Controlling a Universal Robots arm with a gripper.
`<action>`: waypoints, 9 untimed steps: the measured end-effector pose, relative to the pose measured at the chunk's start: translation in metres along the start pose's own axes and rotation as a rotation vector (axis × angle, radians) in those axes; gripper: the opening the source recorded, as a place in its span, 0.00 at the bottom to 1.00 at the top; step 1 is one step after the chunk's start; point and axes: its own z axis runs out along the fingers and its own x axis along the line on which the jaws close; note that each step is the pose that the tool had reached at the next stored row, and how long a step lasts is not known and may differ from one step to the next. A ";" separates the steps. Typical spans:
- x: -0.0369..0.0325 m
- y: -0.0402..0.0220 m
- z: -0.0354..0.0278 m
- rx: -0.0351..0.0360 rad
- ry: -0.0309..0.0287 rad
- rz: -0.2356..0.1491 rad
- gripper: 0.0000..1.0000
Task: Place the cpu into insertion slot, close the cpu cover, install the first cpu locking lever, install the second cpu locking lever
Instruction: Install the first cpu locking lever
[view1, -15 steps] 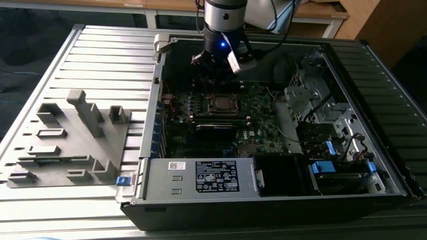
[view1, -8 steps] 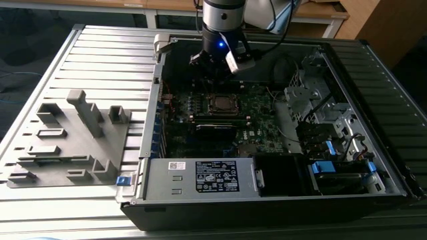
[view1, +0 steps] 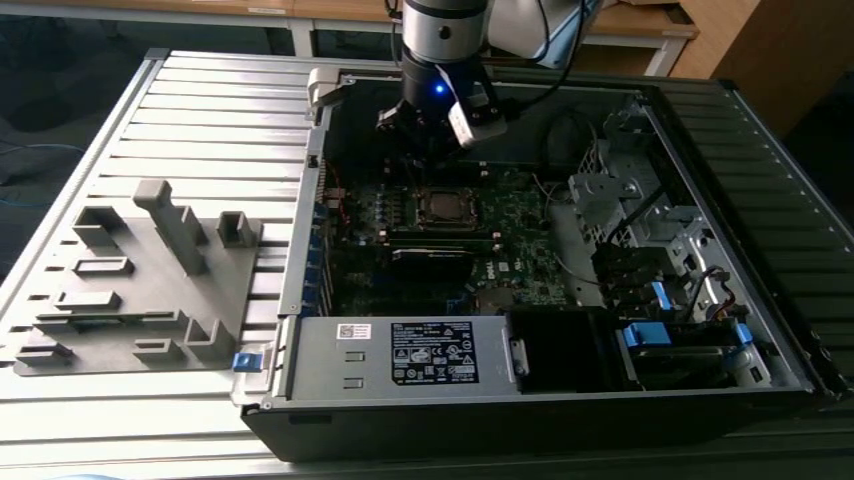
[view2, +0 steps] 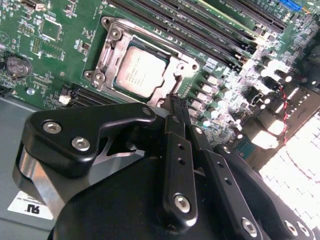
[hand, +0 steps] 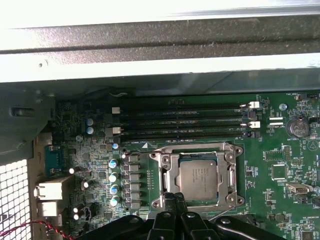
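Observation:
The cpu lies flat in its socket on the green motherboard, dull silver top showing. The cpu cover is a silvery frame lying down around the chip, which shows through its window. In the exterior view the socket sits mid-board inside the open computer case. My gripper hovers just beside the socket's edge, above the board, its black fingers shut together with nothing between them. I cannot tell how the locking levers stand.
Black memory slots run alongside the socket. The case's metal wall rises close behind them. A power supply box with a white label fills the case's near end, and drive bays stand at the exterior view's right. A grey fixture plate lies outside, at the left.

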 end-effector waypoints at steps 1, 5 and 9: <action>0.0000 0.0000 0.0000 0.0000 0.0000 0.000 0.11; 0.0013 -0.0001 0.0000 0.0000 0.0000 0.000 0.11; 0.0026 -0.0002 0.0000 0.0000 0.0000 0.000 0.11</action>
